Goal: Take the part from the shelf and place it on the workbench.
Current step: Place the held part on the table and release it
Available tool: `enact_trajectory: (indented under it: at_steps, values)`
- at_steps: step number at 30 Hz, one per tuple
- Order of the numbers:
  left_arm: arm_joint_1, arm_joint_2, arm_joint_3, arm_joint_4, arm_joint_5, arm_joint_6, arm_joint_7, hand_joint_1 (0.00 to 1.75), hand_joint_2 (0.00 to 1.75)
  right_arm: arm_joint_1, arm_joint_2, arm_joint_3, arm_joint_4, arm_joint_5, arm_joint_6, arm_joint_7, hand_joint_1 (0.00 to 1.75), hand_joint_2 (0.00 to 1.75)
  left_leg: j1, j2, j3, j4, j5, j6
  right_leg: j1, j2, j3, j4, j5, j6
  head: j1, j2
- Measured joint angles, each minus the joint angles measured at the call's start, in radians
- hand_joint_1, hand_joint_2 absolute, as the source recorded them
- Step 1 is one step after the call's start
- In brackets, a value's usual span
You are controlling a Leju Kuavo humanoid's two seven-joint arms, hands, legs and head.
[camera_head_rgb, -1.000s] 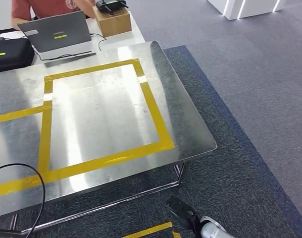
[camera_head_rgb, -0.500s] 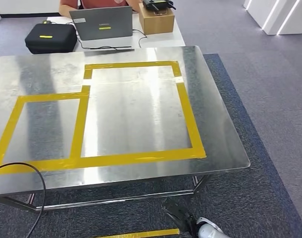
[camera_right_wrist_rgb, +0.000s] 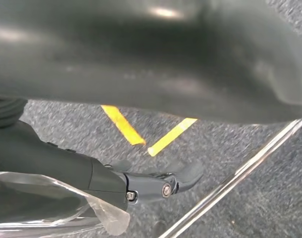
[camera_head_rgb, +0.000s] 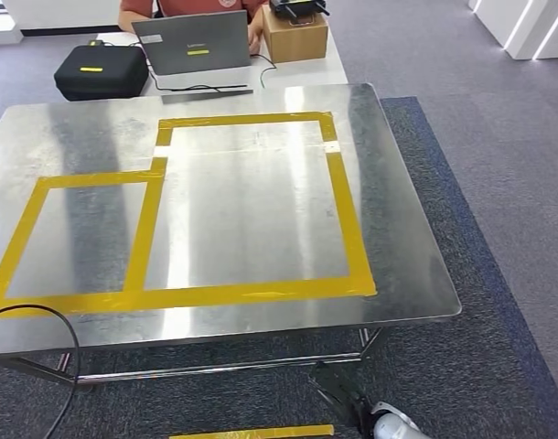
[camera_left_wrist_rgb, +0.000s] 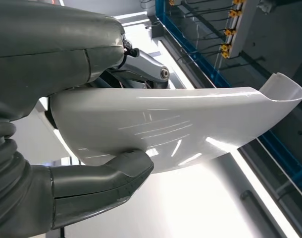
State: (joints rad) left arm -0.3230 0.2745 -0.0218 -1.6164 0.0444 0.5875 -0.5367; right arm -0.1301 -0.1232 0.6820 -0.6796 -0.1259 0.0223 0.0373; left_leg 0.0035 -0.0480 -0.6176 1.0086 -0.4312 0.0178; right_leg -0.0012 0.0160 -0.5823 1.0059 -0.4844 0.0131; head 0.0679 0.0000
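Note:
The part is a long, glossy white curved shell with an upturned tip. My left hand grips it near one end, thumb on one face and fingers on the other. The workbench is a shiny metal table marked with a large yellow-taped square and a smaller one to its left; nothing lies on it. My right hand hangs low over the carpet before the bench's near right corner. Its dark fingers are stretched out and hold nothing.
Behind the bench a person sits at a white table with a laptop, a black case and a cardboard box. A black cable loops at the near left. Yellow tape marks the carpet.
The camera has swung, so the whole bench now sits squarely in view instead of skewed to the left. My right hand stays low at the picture's bottom edge.

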Motion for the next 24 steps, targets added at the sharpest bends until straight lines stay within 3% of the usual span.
enact_trajectory:
  at_steps: [7,12,18,24]
  values:
    - [-0.003,0.012,0.0,0.036,-0.013,-0.002,0.008,1.75,1.75,0.01,0.0,0.0,0.0,-0.016,-0.005,-0.015,0.0,0.0,0.002,0.0,0.0,-0.004,0.001,-0.015,0.001,-0.001,0.0,0.001,-0.001,-0.004,0.0,0.0]
    - [-0.001,0.021,0.0,0.055,-0.031,-0.007,0.037,1.75,1.75,0.018,-0.001,0.001,0.013,-0.041,-0.025,-0.074,0.0,0.0,0.001,0.0,0.0,-0.003,0.001,-0.016,0.0,-0.001,0.0,0.0,-0.001,-0.005,0.0,0.0]
    - [-0.003,0.039,0.0,0.08,-0.044,-0.009,0.059,1.75,1.75,0.022,-0.001,0.002,0.026,-0.048,-0.031,-0.084,0.0,0.0,-0.001,0.0,-0.001,-0.002,0.0,-0.015,-0.002,-0.001,0.0,0.0,-0.001,-0.004,0.001,0.0]
    - [-0.047,0.077,-0.001,0.192,-0.107,-0.041,0.159,1.75,1.75,0.022,-0.001,0.005,0.034,-0.072,-0.036,-0.091,0.0,0.0,-0.001,0.0,-0.001,-0.001,0.0,-0.015,-0.002,-0.001,0.0,0.0,-0.001,-0.004,0.0,0.0]
